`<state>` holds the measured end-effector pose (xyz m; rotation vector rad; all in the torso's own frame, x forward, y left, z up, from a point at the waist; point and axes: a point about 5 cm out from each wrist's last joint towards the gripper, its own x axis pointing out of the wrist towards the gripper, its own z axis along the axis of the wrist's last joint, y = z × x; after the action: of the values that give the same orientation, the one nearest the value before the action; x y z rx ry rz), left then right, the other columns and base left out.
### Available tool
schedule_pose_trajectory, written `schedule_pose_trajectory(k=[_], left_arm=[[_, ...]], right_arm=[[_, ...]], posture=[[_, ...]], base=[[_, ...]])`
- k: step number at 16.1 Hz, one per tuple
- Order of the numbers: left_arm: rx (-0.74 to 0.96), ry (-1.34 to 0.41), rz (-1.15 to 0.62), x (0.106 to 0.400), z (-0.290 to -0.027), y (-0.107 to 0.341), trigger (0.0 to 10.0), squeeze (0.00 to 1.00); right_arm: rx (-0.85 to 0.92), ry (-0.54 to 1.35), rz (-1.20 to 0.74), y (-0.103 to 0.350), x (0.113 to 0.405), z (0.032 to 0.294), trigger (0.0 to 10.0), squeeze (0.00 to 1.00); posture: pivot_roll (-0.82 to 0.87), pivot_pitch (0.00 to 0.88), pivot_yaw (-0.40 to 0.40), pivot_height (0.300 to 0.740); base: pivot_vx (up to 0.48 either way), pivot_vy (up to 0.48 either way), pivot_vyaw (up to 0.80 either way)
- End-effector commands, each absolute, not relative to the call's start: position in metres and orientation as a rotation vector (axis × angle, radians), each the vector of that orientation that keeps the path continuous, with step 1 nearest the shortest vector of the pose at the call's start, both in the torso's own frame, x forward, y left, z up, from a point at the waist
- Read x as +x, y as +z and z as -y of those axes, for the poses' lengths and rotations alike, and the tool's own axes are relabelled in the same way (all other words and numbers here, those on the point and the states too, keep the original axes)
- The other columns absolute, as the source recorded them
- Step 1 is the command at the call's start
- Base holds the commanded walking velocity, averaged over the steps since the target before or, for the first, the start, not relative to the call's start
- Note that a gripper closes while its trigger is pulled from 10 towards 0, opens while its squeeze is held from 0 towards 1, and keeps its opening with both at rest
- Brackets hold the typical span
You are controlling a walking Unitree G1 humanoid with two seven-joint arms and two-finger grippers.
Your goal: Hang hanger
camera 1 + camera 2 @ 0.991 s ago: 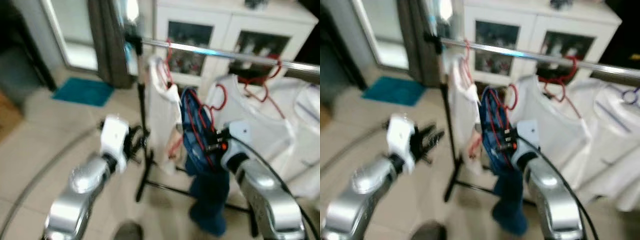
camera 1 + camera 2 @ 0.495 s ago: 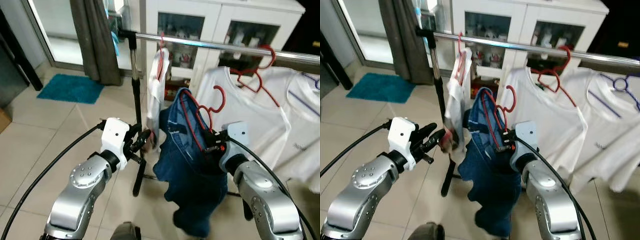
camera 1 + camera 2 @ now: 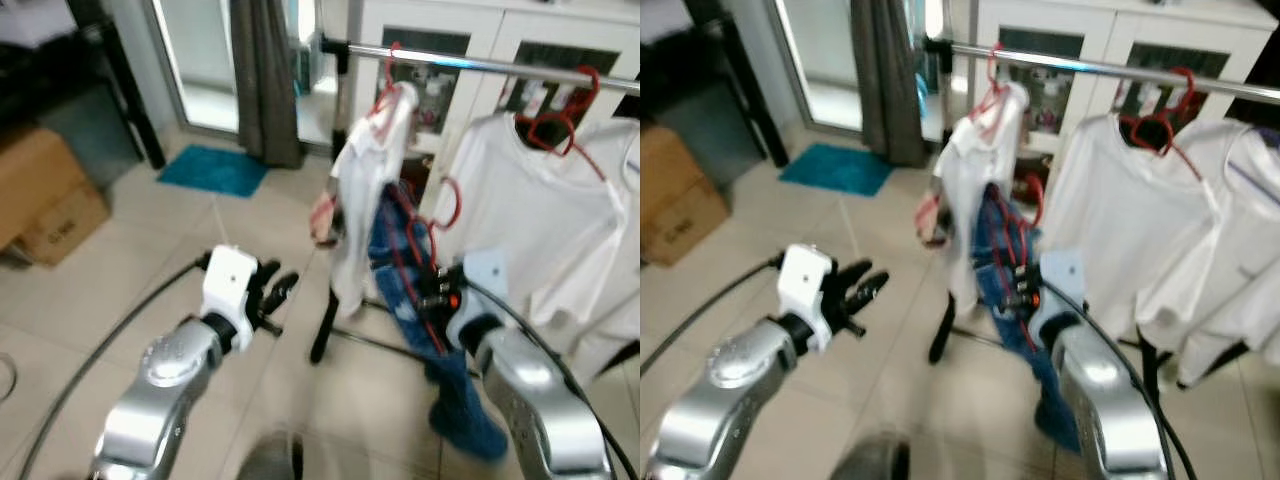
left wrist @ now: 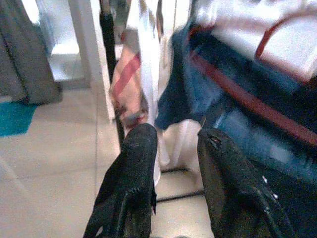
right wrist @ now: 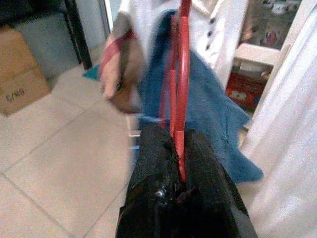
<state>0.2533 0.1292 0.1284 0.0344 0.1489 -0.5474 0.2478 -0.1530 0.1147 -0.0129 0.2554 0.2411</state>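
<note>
A red hanger (image 5: 179, 89) carrying blue jeans (image 3: 455, 400) is clamped in my right gripper (image 3: 432, 295), which is shut on its lower part. The hanger's hook (image 3: 447, 203) points up, well below the metal rail (image 3: 480, 62) and apart from it. It sits between a white shirt (image 3: 375, 180) hanging at the rail's left end and a white T-shirt (image 3: 530, 200) on another red hanger. My left gripper (image 3: 275, 295) is open and holds nothing, low and left of the rack pole. In the left wrist view its fingers (image 4: 136, 163) point at the shirt and jeans.
The rack's black pole and foot (image 3: 322, 330) stand on the tile floor between my arms. A white cabinet (image 3: 480, 30) is behind the rail. A grey curtain (image 3: 262, 80), a teal mat (image 3: 212, 170) and a cardboard box (image 3: 50, 205) lie to the left.
The whole view has swung left and is blurred, bringing the cardboard box into sight. The right gripper still holds the hanger with jeans; the left gripper stays open.
</note>
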Motion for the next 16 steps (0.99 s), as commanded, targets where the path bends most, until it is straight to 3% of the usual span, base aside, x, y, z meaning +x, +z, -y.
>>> schedule_pose_trajectory(k=[1, 4, 16], left_arm=[[0.030, -0.535, -0.130, 0.2538, -0.1308, 0.1324, 10.0, 0.00], [0.034, -0.530, -0.135, 0.2485, -0.1281, 0.1305, 10.0, 0.00], [0.045, -0.541, -0.135, 0.2531, -0.1280, 0.1327, 10.0, 0.00]], right_arm=[[-0.011, 0.257, -0.213, 0.1243, 0.2481, 0.1504, 0.0, 0.00], [-0.020, 0.266, -0.218, 0.1237, 0.2483, 0.1528, 0.0, 0.00], [-0.013, 0.267, -0.209, 0.1245, 0.2486, 0.1504, 0.0, 0.00]], posture=[[0.10, 0.036, -0.006, 0.740], [0.11, 0.041, -0.002, 0.740], [0.11, 0.042, 0.011, 0.740]], base=[[0.000, 0.000, 0.00], [0.000, -0.082, 0.00], [0.000, -0.342, 0.00]])
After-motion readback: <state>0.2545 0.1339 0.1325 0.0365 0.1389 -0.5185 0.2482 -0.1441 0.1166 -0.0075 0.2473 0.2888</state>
